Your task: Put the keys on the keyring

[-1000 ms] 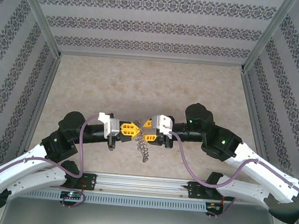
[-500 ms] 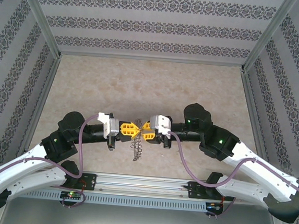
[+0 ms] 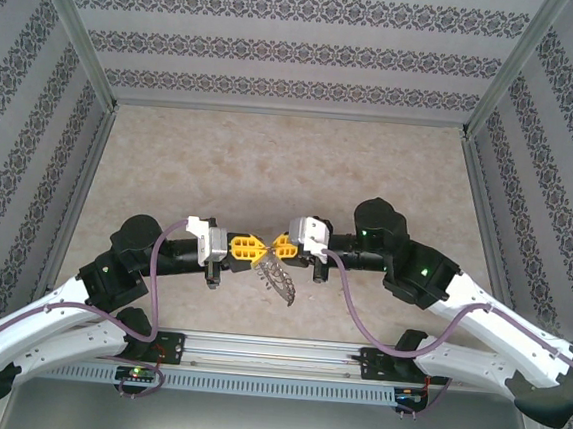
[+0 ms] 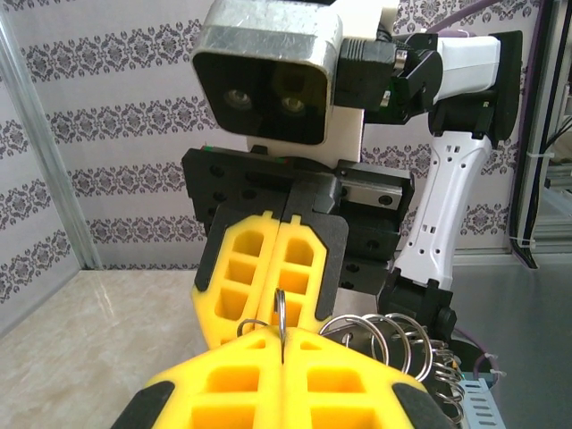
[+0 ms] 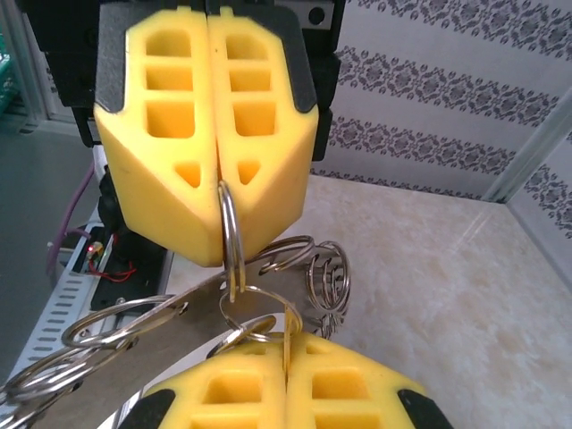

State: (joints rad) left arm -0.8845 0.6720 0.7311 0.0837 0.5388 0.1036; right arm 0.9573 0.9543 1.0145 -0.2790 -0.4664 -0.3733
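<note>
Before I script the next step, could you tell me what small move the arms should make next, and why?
Probably ease the right fingers slightly away from the left fingers, to pull the loops between them taut. Both yellow pairs are shut, tip to tip, on thin loops of the silver wire keyring bunch, whose remaining loops dangle slack below them.

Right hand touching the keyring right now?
Touching. Right wrist view: a keyring loop disappears into the seam of the shut right hand, pinched there.
</note>
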